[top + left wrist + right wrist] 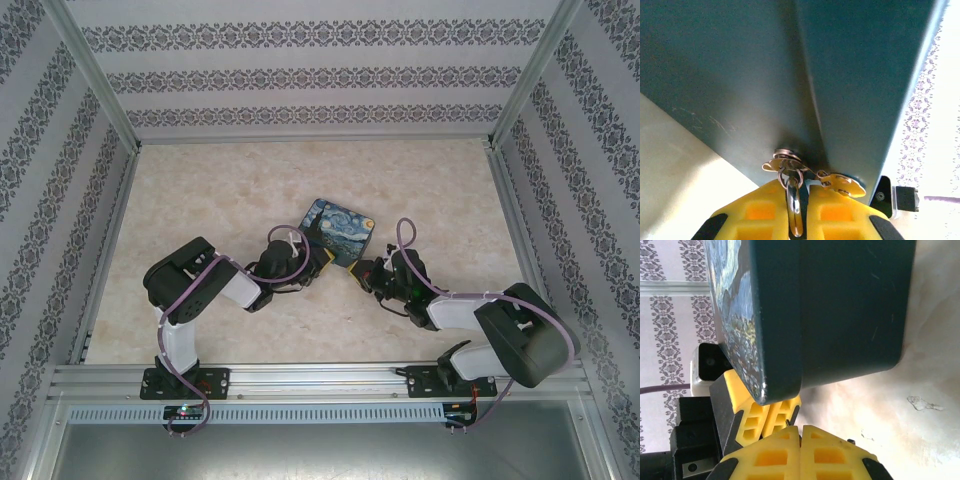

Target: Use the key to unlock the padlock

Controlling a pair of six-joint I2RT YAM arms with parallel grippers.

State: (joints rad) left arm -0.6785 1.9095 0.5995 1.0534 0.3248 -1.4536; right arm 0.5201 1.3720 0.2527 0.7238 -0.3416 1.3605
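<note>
Left fingers [760,212] pinching padlock [794,207] at hasp [785,162] of shut tin [740,75]; right fingers [830,452] pressed together, empty.

Right hand [801,430] pinched shut — close beneath the tin [850,305] corner.

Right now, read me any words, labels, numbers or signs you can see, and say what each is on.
No readable text anywhere.
The tin bears a swirl painting, no lettering; the wallpaper is ornament; the padlock in the left gripper shows no legible marking.
</note>
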